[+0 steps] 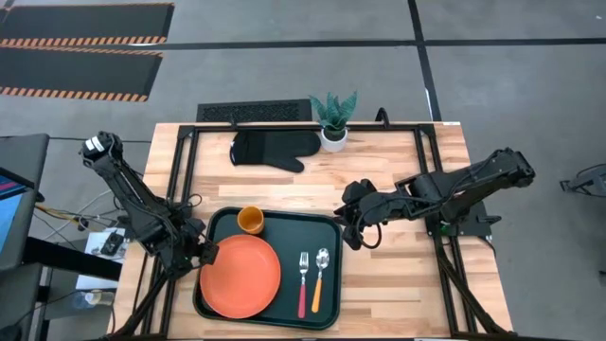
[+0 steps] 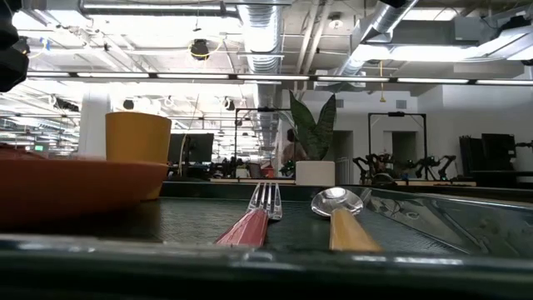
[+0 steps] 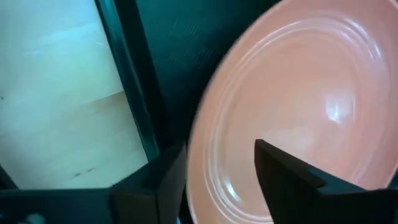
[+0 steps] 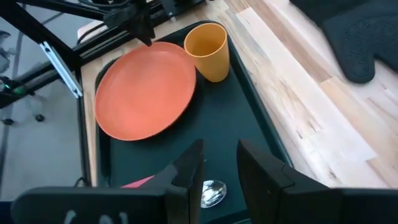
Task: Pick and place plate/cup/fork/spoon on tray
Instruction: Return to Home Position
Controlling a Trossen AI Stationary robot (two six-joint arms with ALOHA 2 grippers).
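Observation:
The dark green tray (image 1: 284, 232) lies at the table's near middle. The orange plate (image 1: 240, 276) lies on its left half. The orange-yellow cup (image 1: 250, 220) stands upright at the tray's far edge. The red-handled fork (image 1: 303, 282) and the orange-handled spoon (image 1: 320, 279) lie side by side on its right half. My left gripper (image 1: 206, 253) is open at the plate's left rim (image 3: 199, 137), one finger over the plate and one outside the rim. My right gripper (image 1: 350, 232) is open and empty over the tray's far right corner, with the spoon's bowl (image 4: 212, 193) below it. My left gripper stands open astride the plate's left rim (image 3: 196, 162), coming from the table's left. One finger (image 3: 286, 180) is over the plate's inner face, and the other (image 3: 171, 186) is outside the rim. I cannot tell whether either touches it. The plate lies in the tray.
A black oven mitt (image 1: 275, 149) and a white pot with a green plant (image 1: 333, 133) sit at the table's far side. Black frame rails (image 1: 185, 180) run along both sides of the table. There is bare wood to the right of the tray (image 1: 398, 284).

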